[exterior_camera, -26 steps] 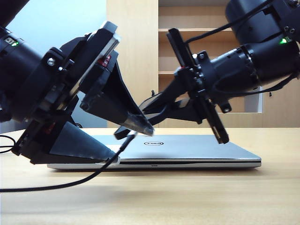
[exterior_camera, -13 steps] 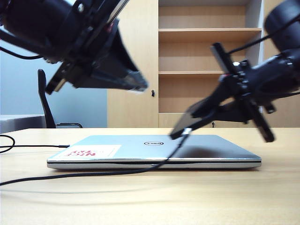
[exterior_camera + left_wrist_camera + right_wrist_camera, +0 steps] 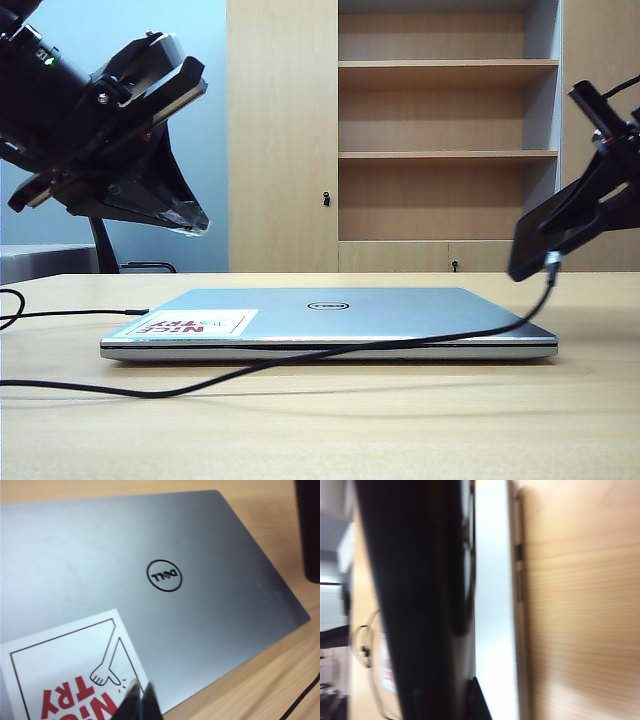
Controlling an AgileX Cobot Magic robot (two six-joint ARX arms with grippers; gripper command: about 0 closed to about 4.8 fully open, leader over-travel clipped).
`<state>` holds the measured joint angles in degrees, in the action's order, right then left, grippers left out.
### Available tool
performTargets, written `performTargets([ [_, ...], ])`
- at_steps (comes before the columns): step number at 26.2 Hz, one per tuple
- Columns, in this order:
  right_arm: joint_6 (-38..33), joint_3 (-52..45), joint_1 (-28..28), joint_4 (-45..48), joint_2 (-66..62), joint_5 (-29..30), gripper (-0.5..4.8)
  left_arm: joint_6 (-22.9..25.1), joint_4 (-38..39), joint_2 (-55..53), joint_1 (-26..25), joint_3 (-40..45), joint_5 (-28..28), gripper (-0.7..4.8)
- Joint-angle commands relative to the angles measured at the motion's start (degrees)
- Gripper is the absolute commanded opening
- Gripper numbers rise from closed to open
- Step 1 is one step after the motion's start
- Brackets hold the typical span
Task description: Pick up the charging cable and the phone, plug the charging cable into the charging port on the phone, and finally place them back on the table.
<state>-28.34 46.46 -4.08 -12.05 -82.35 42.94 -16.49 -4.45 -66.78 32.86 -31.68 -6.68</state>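
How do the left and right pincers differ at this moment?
The left pincer is shut on nothing, above the laptop; the right pincer grips the phone, with the charging cable plugged in. Left sits high on the left, right lower at the right edge. Both are off the table.

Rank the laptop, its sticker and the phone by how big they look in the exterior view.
1. Laptop, the largest.
2. Sticker on the laptop lid and phone in the right gripper: they look close in area, and the phone is angled, so unranked.
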Motion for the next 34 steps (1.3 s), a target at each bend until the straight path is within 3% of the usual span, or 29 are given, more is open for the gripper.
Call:
performTargets([
  [1, 8.31, 3.65, -1.22, -8.63, 0.46, -3.98, -0.06, 0.31, -0.35, 0.2, 0.17, -0.33, -0.17, -0.06],
  [5, 11.85, 6.6, -2.1, -13.35, -1.25, -5.77, -0.06, 0.28, -0.52, 0.2, 0.22, -0.33, -0.17, -0.06],
  [19, 12.09, 11.1, -2.36, -13.64, -13.97, -2.93, -0.05, 0.2, -0.37, 0.2, 0.24, -0.33, -0.2, -0.06],
  [21, 12.09, 11.28, -2.36, -13.68, -14.14, -3.19, 0.49, 0.22, -0.31, 0.2, 0.24, -0.33, -0.17, -0.06],
  [23, 12.09, 11.32, -2.51, -13.38, -14.12, -4.02, 1.6, 0.2, -0.33, 0.2, 0.24, -0.33, -0.2, -0.06],
  [30, 12.2, 12.61, -4.2, -15.63, -13.94, -7.43, 1.71, 0.22, -0.35, 0.2, 0.24, -0.33, -0.2, -0.06],
  [34, 17.84, 18.18, -5.31, -23.76, -13.44, -13.03, 1.71, 0.24, -0.35, 0.2, 0.24, -0.33, -0.17, -0.06],
])
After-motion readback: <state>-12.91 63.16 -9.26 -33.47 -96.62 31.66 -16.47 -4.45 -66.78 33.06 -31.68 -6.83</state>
